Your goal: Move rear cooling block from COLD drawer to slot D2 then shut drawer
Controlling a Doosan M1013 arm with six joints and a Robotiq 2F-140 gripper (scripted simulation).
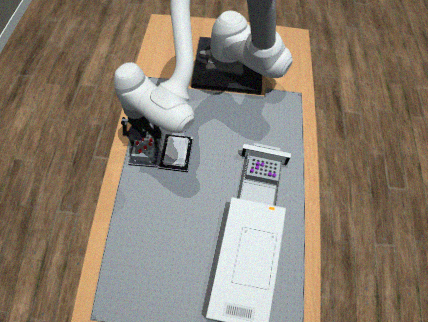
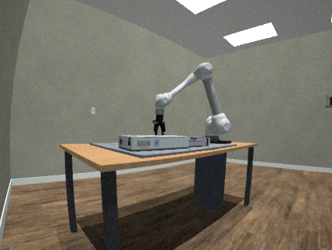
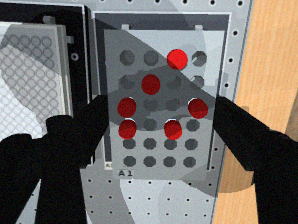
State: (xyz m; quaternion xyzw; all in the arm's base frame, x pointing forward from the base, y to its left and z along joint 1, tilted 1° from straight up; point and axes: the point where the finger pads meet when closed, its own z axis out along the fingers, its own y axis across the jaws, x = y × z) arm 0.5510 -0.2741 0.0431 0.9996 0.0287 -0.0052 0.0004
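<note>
The rear block, grey with six red tubes [image 3: 150, 84], is at deck slot D2 [image 3: 160, 15] [image 1: 142, 165], inside its outline in the wrist view. Its A1 end overlaps the slot's near edge there, so I cannot tell whether it sits fully flat. My gripper [image 1: 143, 136] [image 2: 159, 133] [image 3: 160, 110] is open, its fingers close beside the block's two long sides. COLD [image 1: 250, 260] [image 2: 159, 142] has its drawer [image 1: 258, 192] out and its lamp [image 1: 271, 208] lit orange. The front block [image 1: 264, 175] sits by the handle [image 1: 266, 151], with purple tubes; the rear place is empty.
Slot D1, next to D2, holds a pale gridded rack [image 1: 176, 150] [image 3: 30, 75] in a black frame, close beside my left finger in the wrist view. The wooden table edge [image 3: 265, 90] lies beyond my right finger. The robot's black base plate [image 1: 225, 82] is at the back.
</note>
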